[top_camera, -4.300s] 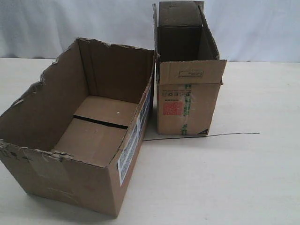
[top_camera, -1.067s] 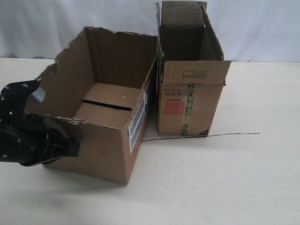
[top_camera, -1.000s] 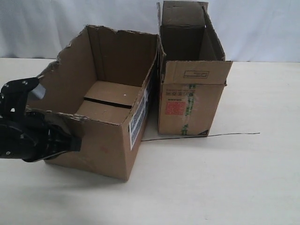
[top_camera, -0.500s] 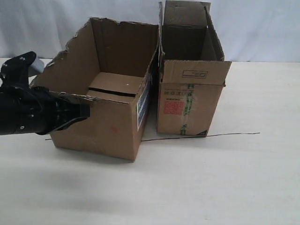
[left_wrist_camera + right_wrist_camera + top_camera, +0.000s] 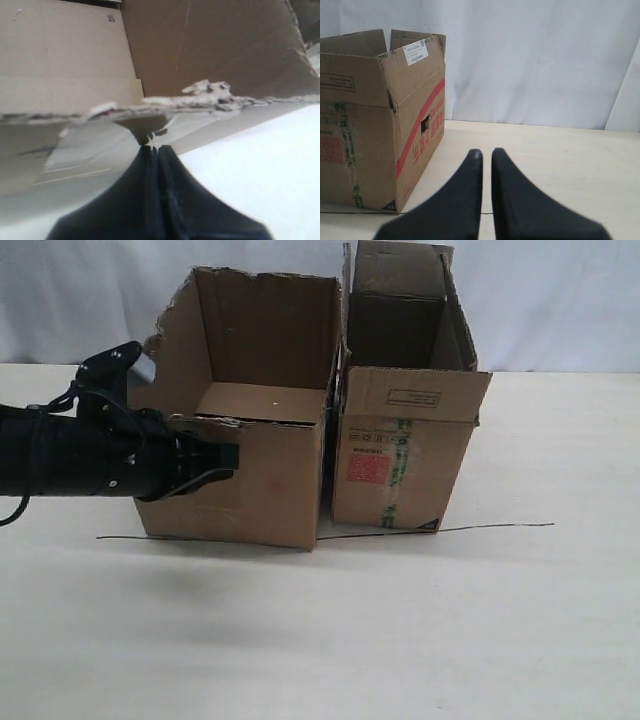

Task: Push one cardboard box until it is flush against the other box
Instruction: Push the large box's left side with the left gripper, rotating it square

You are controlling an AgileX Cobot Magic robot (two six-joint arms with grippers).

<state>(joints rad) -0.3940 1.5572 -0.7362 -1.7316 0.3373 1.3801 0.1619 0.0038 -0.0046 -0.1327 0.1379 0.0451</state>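
The wide cardboard box [image 5: 255, 490] with the ragged torn rim stands left of the narrower, taller other box [image 5: 405, 455], which has upright flaps and a red square label. Their facing sides run parallel and very close, with only a thin dark slit between them low down. My left gripper [image 5: 225, 458] is shut, its tips against the wide box's front wall, about midway across, just under the torn rim [image 5: 205, 95]. In the left wrist view the gripper [image 5: 154, 148] touches the cardboard wall. My right gripper [image 5: 486, 152] is shut on nothing, hanging over the table right of the other box [image 5: 370, 120].
A thin black line [image 5: 480, 528] runs across the light table [image 5: 450, 640] under the front of both boxes. A white curtain [image 5: 560, 300] closes off the back. The right arm does not show in the exterior view.
My left arm came in from the left and pushed the wide box right and back, turning it square. Its side now stands along the narrower box, which was nudged slightly.
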